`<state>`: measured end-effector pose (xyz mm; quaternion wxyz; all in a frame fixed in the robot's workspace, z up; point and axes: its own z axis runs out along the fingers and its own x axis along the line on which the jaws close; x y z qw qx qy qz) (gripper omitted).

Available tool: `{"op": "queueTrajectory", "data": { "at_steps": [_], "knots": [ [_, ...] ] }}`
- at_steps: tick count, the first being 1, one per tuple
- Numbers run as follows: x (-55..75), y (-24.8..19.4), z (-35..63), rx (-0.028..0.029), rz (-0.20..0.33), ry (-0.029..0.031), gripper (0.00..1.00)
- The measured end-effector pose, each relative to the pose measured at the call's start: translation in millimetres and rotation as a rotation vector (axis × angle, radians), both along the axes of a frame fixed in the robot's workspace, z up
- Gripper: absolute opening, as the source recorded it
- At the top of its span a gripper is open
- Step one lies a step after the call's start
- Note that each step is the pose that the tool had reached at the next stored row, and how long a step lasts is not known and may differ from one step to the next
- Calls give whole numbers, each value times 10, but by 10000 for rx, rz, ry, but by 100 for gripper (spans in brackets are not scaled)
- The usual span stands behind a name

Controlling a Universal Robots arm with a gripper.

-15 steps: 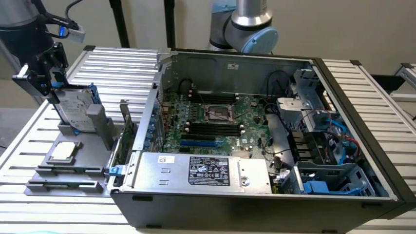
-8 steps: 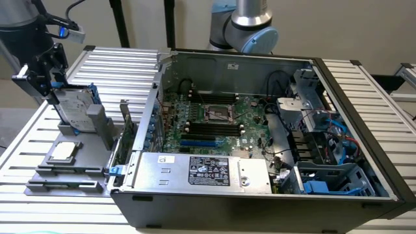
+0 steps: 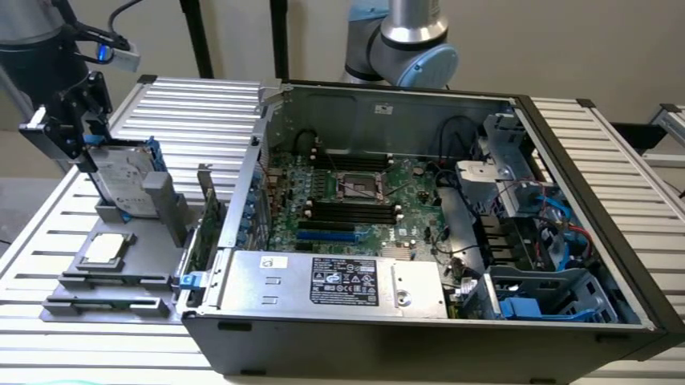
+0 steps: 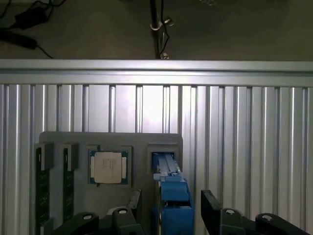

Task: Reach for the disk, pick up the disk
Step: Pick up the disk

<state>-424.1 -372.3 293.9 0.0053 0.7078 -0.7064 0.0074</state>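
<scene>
Nearest on the table [image 3: 96, 353], by its edge at the exterior view's left, lies a grey tray [image 3: 144, 269]. An open case [image 3: 428, 349] sits just beside it to the exterior view's right. A chip [image 3: 104, 249] rests flat in a pocket at the tray's middle.

Beyond the chip, at the tray's far end, the disk [image 3: 120, 178] stands on edge in a slot, its labelled silver face upright and its blue frame along the rim.

The gripper [image 4: 172, 198] hangs over the disk's top. In the wrist view its jaws are open and straddle the blue edge, with one of the fingers [image 4: 210, 203] on each side and a gap showing on both. They have hold of nothing.

By my reading the reach is all but done and the pick-up has not begun. A sound grip calls for the pads to sit low enough to meet the disk's flat faces squarely. The lift would need to run straight along the slot, since a tilt could jam the frame against the tray walls.
</scene>
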Motion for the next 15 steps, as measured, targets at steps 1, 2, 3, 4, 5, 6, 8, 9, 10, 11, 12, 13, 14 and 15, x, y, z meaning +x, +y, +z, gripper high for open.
{"op": "queueTrajectory", "data": {
  "at_steps": [1,2,3,4,5,6,8,9,10,11,12,13,14,15],
  "knots": [
    [0,0,0,0,0,0,60],
    [0,0,0,0,0,0,60],
    [0,0,0,0,-1,0,60],
    [0,0,0,0,-1,0,60],
    [4,1,0,0,-1,-1,60],
    [7,1,0,0,-1,-1,60],
    [15,1,-1,0,-1,-1,60],
    [15,1,-1,0,-2,0,60],
    [16,0,-1,0,-2,0,60],
    [16,0,-1,0,-1,0,60],
    [16,0,-2,0,-1,0,60],
    [17,0,-2,0,-1,1,58],
    [17,0,-3,-1,0,1,58],
    [17,0,-5,-2,0,2,51]
  ]
}}
